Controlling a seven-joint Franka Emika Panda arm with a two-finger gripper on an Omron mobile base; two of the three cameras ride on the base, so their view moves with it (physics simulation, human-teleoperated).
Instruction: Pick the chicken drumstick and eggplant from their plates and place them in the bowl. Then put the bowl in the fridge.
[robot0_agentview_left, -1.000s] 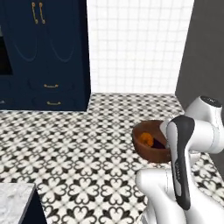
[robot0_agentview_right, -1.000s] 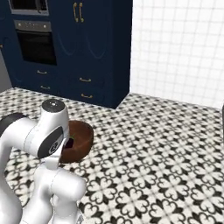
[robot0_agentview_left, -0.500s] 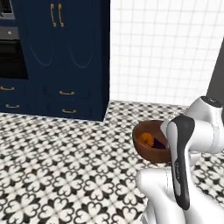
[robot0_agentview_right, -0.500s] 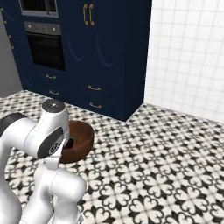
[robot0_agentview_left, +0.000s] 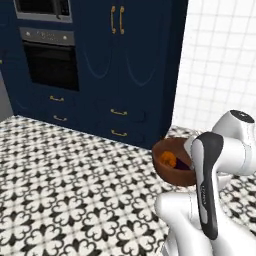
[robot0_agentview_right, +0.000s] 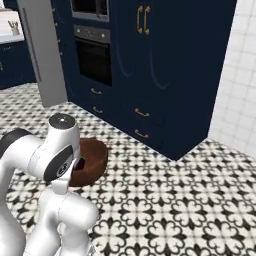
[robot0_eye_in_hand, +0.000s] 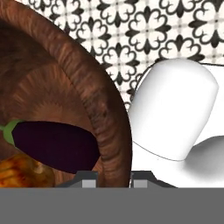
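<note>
Reddish-brown wood grain is closest to me: the rim of the deep round dark wooden bowl runs down between my two small dark finger tips, one pad inside the wall and the other outside it, so my claw is clamped on that rim and carries the bowl clear of the floor. Inside the bowl, just past my inner finger, lies the small dark purple, nearly black eggplant with its green stem end pointing away from the rim. Touching it on the near side is the orange-brown roasted chicken drumstick, of which I see one glazed part at the edge of the hand view.

From the left base view the bowl hangs just in front of my white forearm, tipped a little toward the camera, with an orange patch of the drumstick showing inside. From the right base view my upper arm covers part of the bowl.

Below and beyond is the black-and-white patterned tile floor. Farther off stand the tall navy cabinets with gold handles, with a built-in black oven set into them. A white tiled wall closes the right side, and a tall grey metallic fridge panel stands at the far left of the right base view.
</note>
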